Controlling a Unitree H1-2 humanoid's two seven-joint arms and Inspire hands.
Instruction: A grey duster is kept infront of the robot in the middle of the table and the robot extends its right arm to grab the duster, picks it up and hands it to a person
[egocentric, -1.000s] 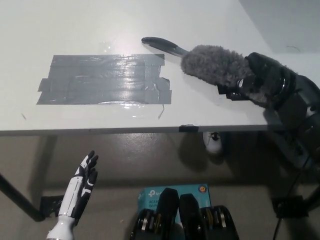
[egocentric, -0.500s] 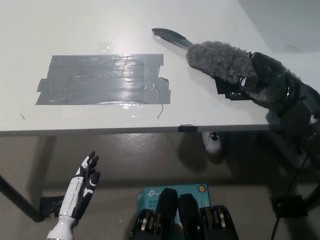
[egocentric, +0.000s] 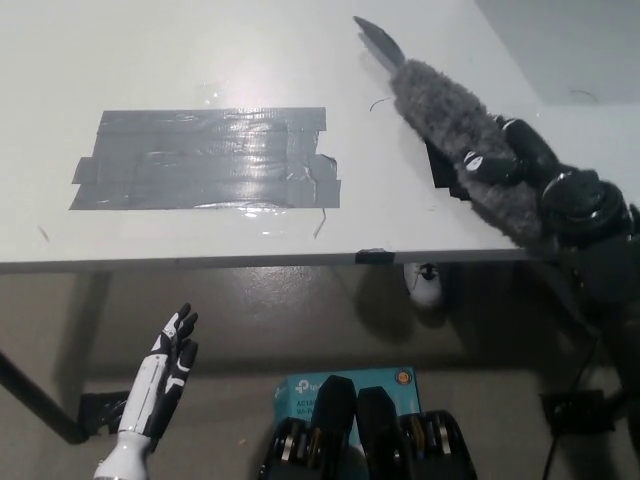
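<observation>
Since a second ago my right hand (egocentric: 520, 165) has swung the grey duster (egocentric: 455, 130) round: its dark handle tip, which pointed toward the upper middle of the frame, now points up near the top edge, and the fluffy head runs diagonally down to the right. My black fingers are closed around the lower part of the fluffy head, gripping it, at the right of the frame over the white table (egocentric: 200, 60) near its front edge. A patch of grey tape (egocentric: 205, 158) lies flat on the table at centre left, well apart from the duster. My white left hand (egocentric: 165, 370) hangs at the lower left below the table edge, fingers spread and holding nothing.
</observation>
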